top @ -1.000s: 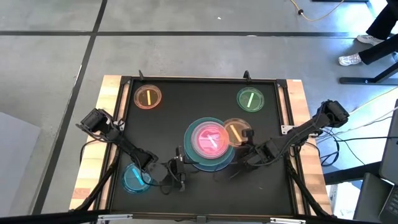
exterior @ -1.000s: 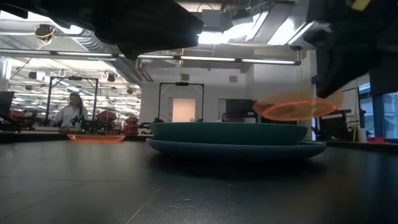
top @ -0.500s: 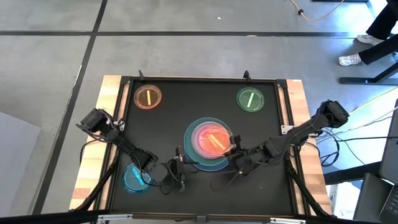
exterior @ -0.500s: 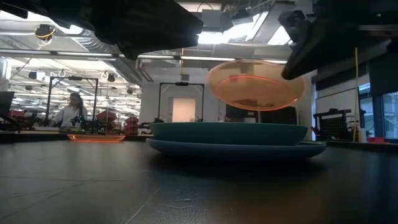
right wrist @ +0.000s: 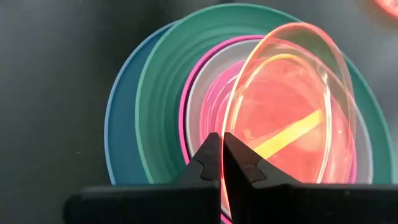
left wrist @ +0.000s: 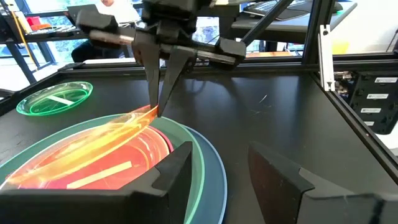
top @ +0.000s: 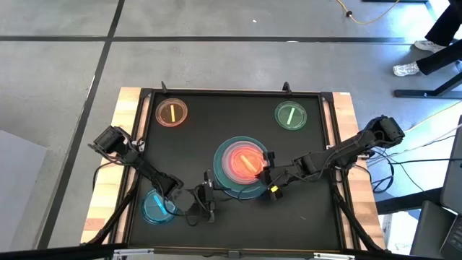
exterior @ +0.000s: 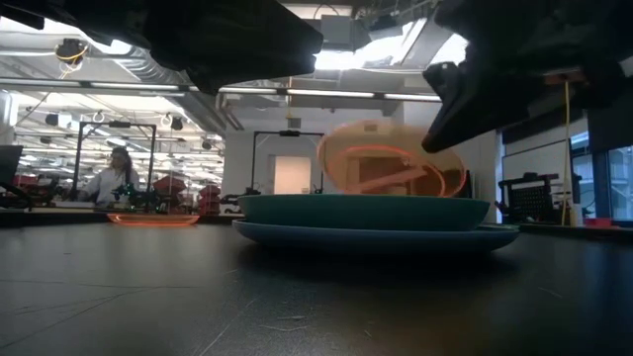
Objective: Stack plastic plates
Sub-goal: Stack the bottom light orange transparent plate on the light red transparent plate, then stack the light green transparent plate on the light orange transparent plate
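Looking down on the bench [top: 238,213], you have the stack just beyond the right tool [top: 266,175]: the light blue plate [top: 252,193] at the bottom, the teal-green plate [right wrist: 163,81] on it, then the hot pink plate [right wrist: 187,112] and what seems a paler rim inside it (hard to separate from the pink one). Pinched at its near rim by the right tool, whose fingers are closed thin on the edge, is the amber plate [right wrist: 292,118]; it hangs tilted over the stack's centre, far edge low, near edge raised, as the low view shows against the room behind.

Beyond the right tool and well apart sit the green plate [top: 291,115] and the orange plate [top: 172,113], both near the far corners. The left tool [top: 208,204] waits just beside the stack's near-left edge, its fingers spread and holding nothing; the cyan plate [top: 157,206] lies close beside that arm.

Your plate looks light, thin and somewhat springy, and its glossy rim probably slides easily between hard fingers, so a grip on the rim alone is likely marginal. Judging from the tilt, you would want it levelled before letting go, or it may skate sideways off the nested plates.
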Robot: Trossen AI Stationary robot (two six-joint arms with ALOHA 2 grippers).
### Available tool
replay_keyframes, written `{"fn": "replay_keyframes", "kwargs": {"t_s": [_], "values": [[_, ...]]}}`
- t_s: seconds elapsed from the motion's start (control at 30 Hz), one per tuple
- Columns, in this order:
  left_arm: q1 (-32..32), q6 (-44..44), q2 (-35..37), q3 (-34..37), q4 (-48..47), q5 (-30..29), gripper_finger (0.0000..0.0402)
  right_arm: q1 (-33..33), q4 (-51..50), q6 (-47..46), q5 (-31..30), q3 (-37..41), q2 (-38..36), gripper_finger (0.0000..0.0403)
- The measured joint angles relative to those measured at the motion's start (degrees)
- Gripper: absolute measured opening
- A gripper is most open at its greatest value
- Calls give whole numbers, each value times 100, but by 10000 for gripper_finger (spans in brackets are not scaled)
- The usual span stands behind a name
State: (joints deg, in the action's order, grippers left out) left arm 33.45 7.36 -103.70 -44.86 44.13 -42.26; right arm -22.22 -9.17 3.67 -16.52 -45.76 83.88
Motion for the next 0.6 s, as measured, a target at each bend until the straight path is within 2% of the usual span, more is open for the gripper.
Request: {"fn": "replay_keyframes", "kwargs": {"t_s": [0.37,0.6], "values": [[0,-1,0,0,-2,-2,149,173,516,-82,261,245,0,5],[1,6,0,-2,-48,-1,149,168,525,-103,9,245,0,82]]}}
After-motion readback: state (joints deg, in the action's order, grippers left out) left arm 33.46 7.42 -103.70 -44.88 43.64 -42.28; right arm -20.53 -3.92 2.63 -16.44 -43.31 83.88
